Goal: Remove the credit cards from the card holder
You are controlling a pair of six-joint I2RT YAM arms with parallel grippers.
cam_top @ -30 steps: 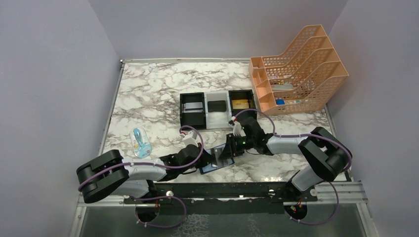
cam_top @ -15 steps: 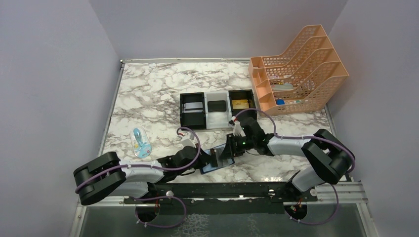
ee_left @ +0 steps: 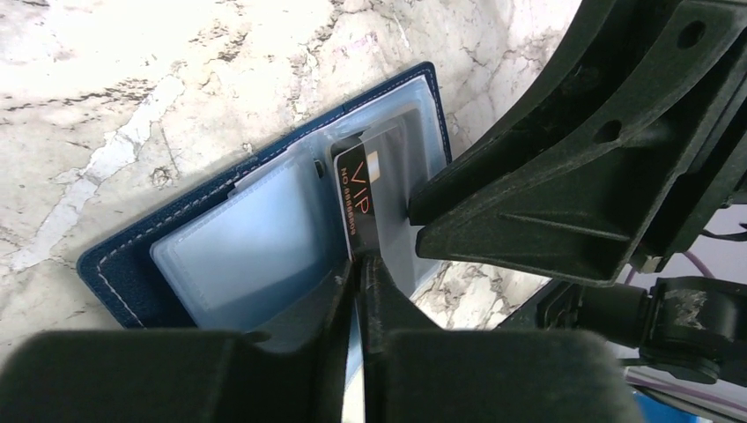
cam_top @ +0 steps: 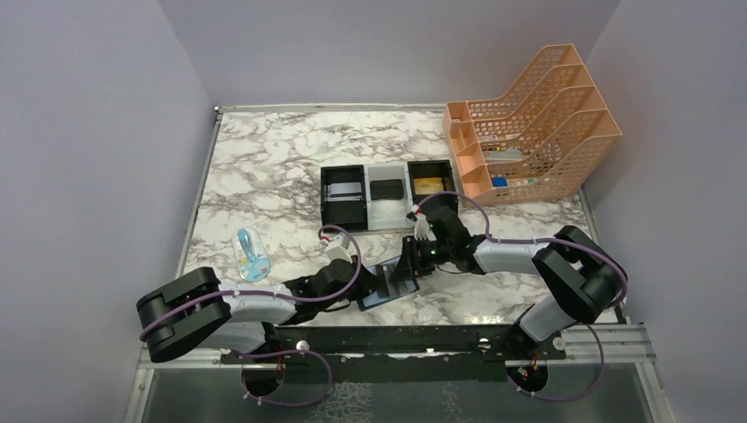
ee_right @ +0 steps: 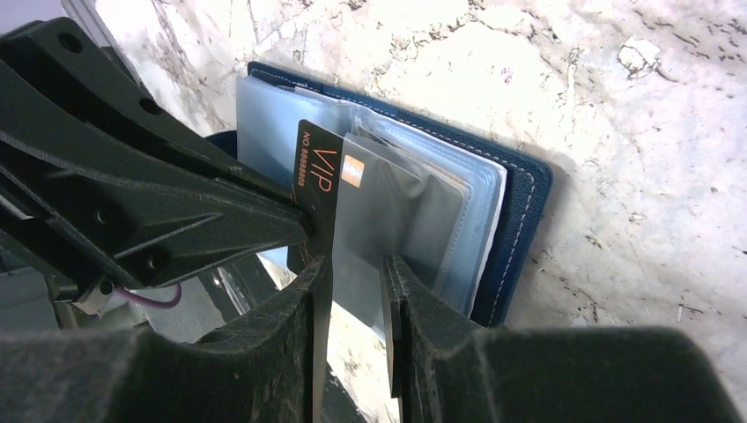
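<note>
Left wrist view: black card (ee_left: 359,198) pinched at its edge.
The left gripper (ee_left: 359,262) is squeezed tight on the card, which sticks out of the open blue card holder (ee_left: 114,264) lying on the table (ee_left: 132,70). The right gripper (ee_right: 352,264) has a clear pocket (ee_right: 388,203) between its fingers; I cannot tell if it squeezes.

card holder (ee_left: 119,269) noted as navy with white stitching, pockets (ee_left: 251,233) pale blue-grey, card (ee_left: 357,189) black with orange VIP lettering and orange patch, table (ee_left: 132,88) marbled white with grey veining, file rack (cam_top: 537,115) peach mesh.
</note>
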